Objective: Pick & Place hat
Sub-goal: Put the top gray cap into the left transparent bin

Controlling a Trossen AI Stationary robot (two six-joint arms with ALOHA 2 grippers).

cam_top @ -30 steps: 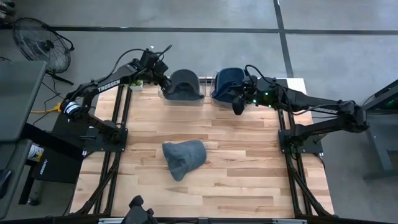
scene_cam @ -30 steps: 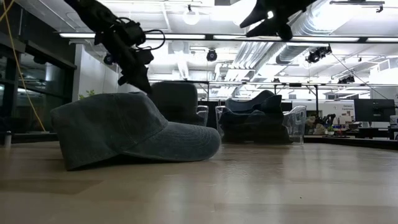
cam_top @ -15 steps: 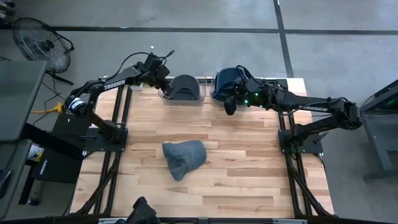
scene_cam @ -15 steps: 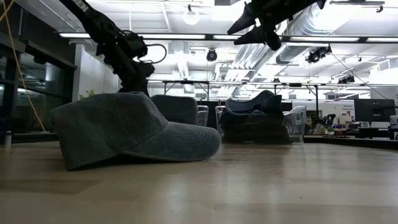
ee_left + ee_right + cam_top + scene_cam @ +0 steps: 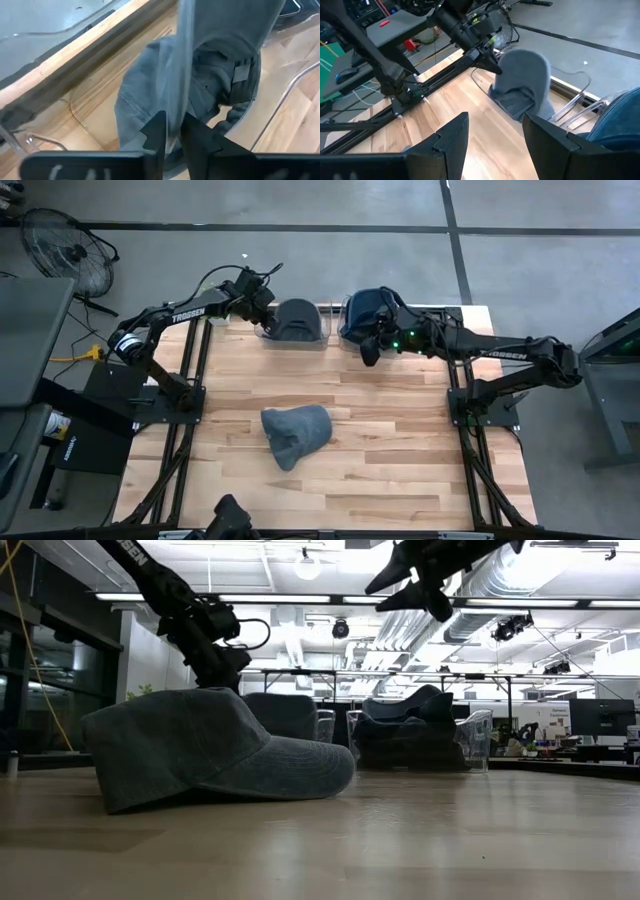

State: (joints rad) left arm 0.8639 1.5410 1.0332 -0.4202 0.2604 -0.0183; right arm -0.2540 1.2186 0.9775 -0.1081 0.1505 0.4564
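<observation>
From above, at the table's far edge, the left gripper [image 5: 265, 316] pinches a grey hat [image 5: 296, 320] in a clear bin [image 5: 322, 308]; another hat [image 5: 296, 434] lies mid-table. Level with the tabletop, that hat [image 5: 200, 748] sprawls near. Past the left wrist, fingers [image 5: 156, 134] clamp fabric. Right gripper [image 5: 495, 137] hangs partly open.

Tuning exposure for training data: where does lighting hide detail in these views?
Low view: ceiling lights backlight both arms into silhouettes; the near hat looks shaded. Left wrist view: the far hat, gripped by the left end effector, is evenly lit. High view: flat light, faint shadows.
</observation>
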